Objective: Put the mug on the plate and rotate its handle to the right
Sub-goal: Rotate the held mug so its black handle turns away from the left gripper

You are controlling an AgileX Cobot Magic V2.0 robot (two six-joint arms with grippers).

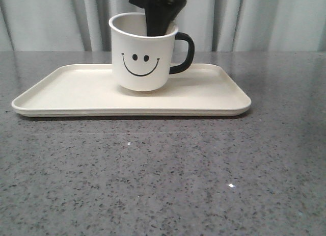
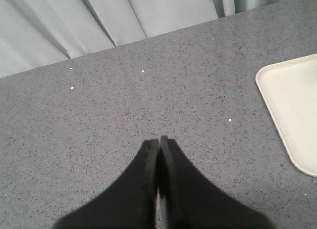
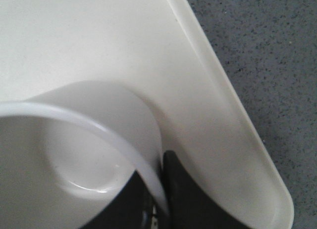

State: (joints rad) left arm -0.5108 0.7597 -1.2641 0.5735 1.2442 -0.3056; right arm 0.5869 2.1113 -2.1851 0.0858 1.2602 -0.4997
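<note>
Mug (image 1: 141,55) on the cream plate (image 1: 66,96), black handle (image 1: 184,53) pointing right, its rim clamped by the right pincer (image 3: 161,189); left pincer (image 2: 159,155) closed, empty, above the table (image 1: 163,175).

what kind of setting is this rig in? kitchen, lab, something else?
Probably a lab or staged test bench, not a real kitchen: a bare grey speckled tabletop, plain pale curtains as backdrop, and just one mug on a plate.

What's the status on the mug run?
Right tool pinching mug rim, one finger inside. Left tool shut, empty, off plate. Mug on or just above plate, handle right. Nothing in the way.
</note>
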